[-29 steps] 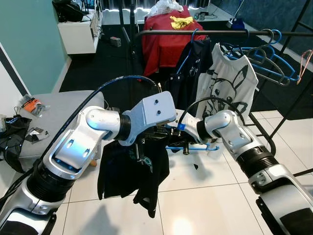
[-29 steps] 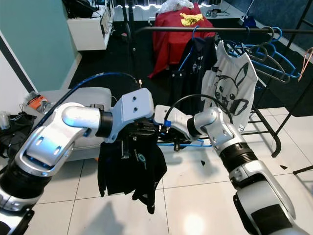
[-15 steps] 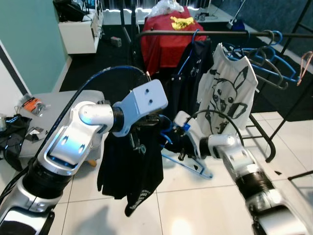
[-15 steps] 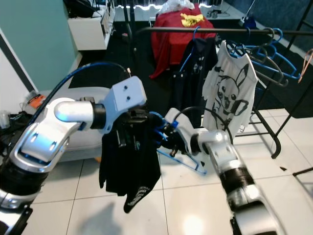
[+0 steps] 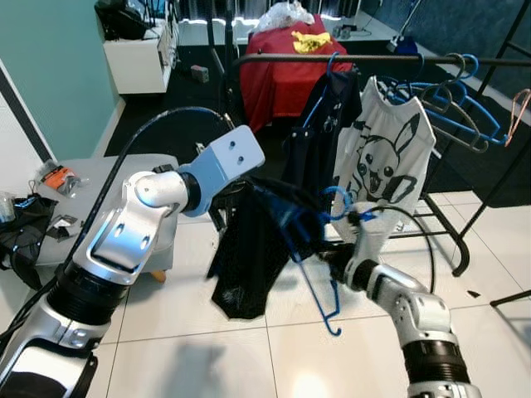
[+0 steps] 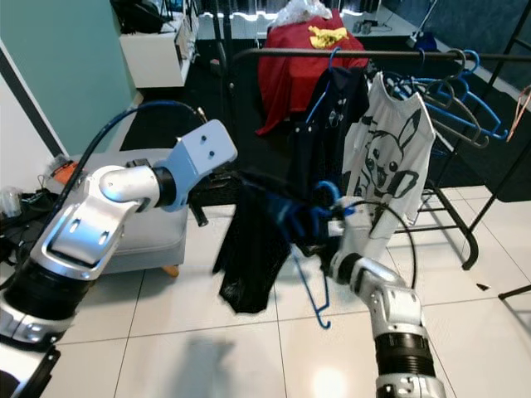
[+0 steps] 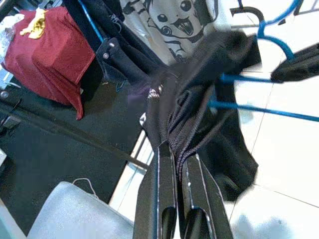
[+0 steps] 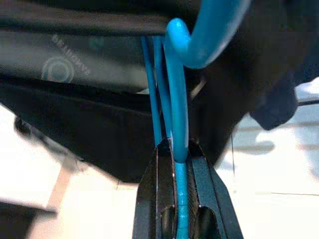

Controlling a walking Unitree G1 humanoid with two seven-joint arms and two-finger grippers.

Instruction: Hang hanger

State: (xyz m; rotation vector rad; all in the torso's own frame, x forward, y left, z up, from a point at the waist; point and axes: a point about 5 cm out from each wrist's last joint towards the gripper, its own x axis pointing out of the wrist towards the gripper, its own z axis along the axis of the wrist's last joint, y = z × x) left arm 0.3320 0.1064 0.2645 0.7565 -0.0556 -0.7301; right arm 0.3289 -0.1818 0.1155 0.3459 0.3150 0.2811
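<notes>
A black garment (image 5: 249, 249) is stretched between my two grippers, in front of the clothes rail (image 5: 373, 58). My left gripper (image 7: 174, 147) is shut on a bunched edge of that fabric, up and to the left. A blue hanger (image 5: 319, 278) is partly inside the garment, with its hook (image 5: 336, 199) sticking up and one arm slanting down toward the floor. My right gripper (image 8: 177, 149) is shut on the blue hanger (image 8: 177, 89) at its neck, low and to the right of the garment. In the eye views its fingers are visible beside the cloth.
On the rail hang a white shirt with a cartoon print (image 5: 386, 157), a dark garment (image 5: 328, 124) and several empty hangers (image 5: 452, 108). A red cloth (image 5: 282, 62) lies behind. A grey ottoman (image 5: 91, 178) stands at the left, and the rail's base (image 5: 452, 240) at the right.
The hanger has swung from level to steeply slanted, hook up. My left gripper has pulled the garment leftward, spreading it. My right arm has dropped lower and reaches up from below.
</notes>
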